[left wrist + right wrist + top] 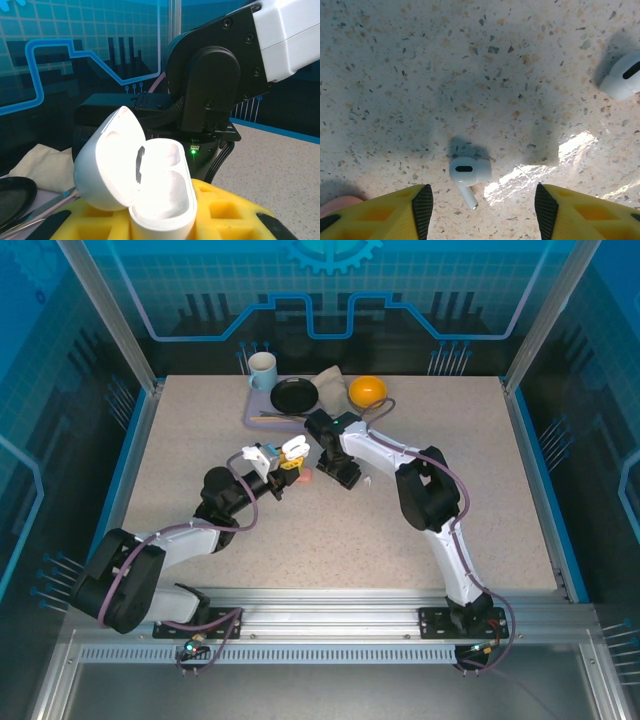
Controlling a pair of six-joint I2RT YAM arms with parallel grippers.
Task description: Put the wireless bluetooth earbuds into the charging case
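**L wrist cam.** L gripper [160,222] is clamped on the white charging case [162,197]. The case is held low on its body between the yellow pads [85,220]. Lid [107,165] is swung open to the left and left free. The grip is prob. set below the hinge on purpose, so the mouth is kept up and unblocked. Wells look empty, but the inside is washed out by glare. R arm [210,85] is seen close behind.

**R wrist cam.** R gripper [482,212] is pointed down at the tabletop [395,75], jaws spread, nothing held. One white earbud [466,172] is lying on its side, stem toward the cam. It sits between the two fingertips [422,210] and is touched by neither. The straddle is judged as line-up for a pinch. A 2nd white earbud [622,80] is lying up-right, well apart. A pink edge [340,205] at the bottom-left corner can't be identified.

**Top cam.** Both grippers are met near mid-table. The case is presented beside the R gripper, prob. so the carry from pick to drop is kept short. Tray [248,412] at the back edge carries a mug [262,370], black plate [294,394] and cloth, with an orange [367,391] bowl to its right. These are well apart and not part of the job.

**Judgement.** Pick not yet made, no bud seated. The bud is tiny and rounded, so a slip or flick on closing is the risk.
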